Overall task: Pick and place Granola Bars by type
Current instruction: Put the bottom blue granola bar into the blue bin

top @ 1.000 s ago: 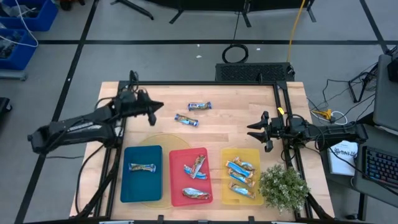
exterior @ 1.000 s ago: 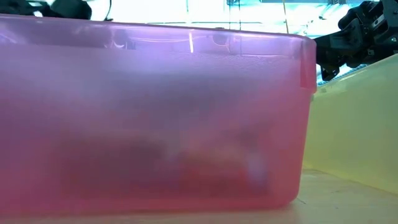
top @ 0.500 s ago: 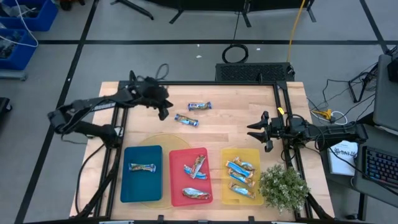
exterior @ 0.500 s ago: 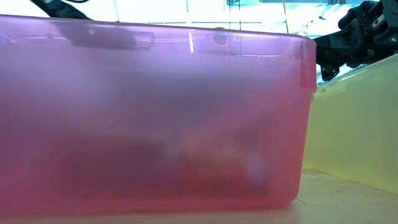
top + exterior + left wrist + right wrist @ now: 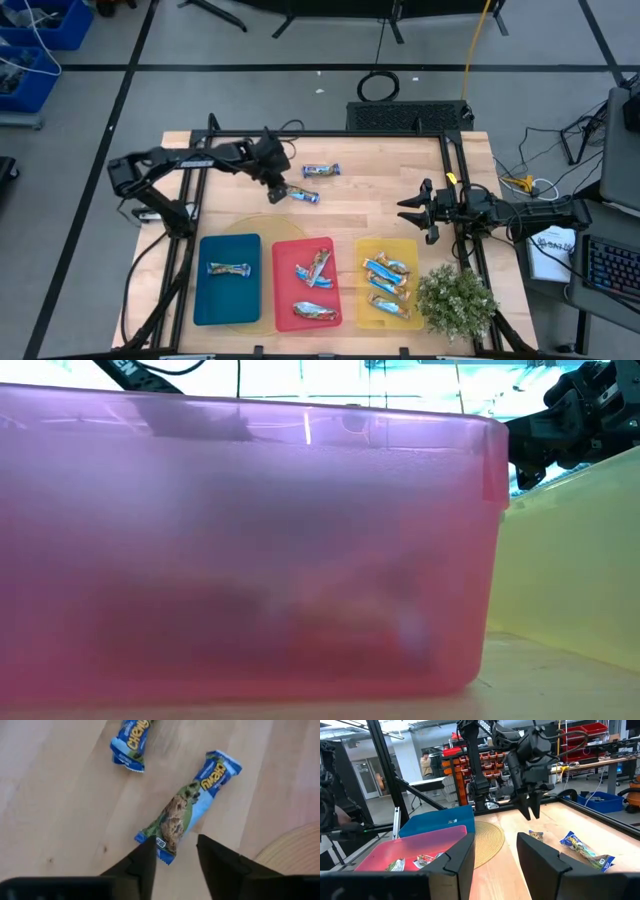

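Two granola bars in blue wrappers lie on the wooden table: one (image 5: 300,194) (image 5: 186,813) just in front of my left gripper (image 5: 277,188) (image 5: 175,847), the other (image 5: 321,171) (image 5: 131,740) farther back. My left gripper is open and hovers over the near bar's end, fingers pointing down, as the right wrist view shows (image 5: 530,814). More bars lie in the blue tray (image 5: 228,300), the red tray (image 5: 285,290) and the yellow tray (image 5: 366,250). My right gripper (image 5: 401,210) waits open at the table's right side.
A small potted plant (image 5: 455,300) stands at the near right corner. A round woven mat (image 5: 262,224) lies partly under the blue and red trays. In the low view the red tray's wall (image 5: 250,560) fills most of the picture. A person (image 5: 426,765) stands far off in the room.
My left arm has swung from the table's far left corner toward the right, and its gripper now hovers over the end of the nearer loose bar. The bars and trays have stayed in place.
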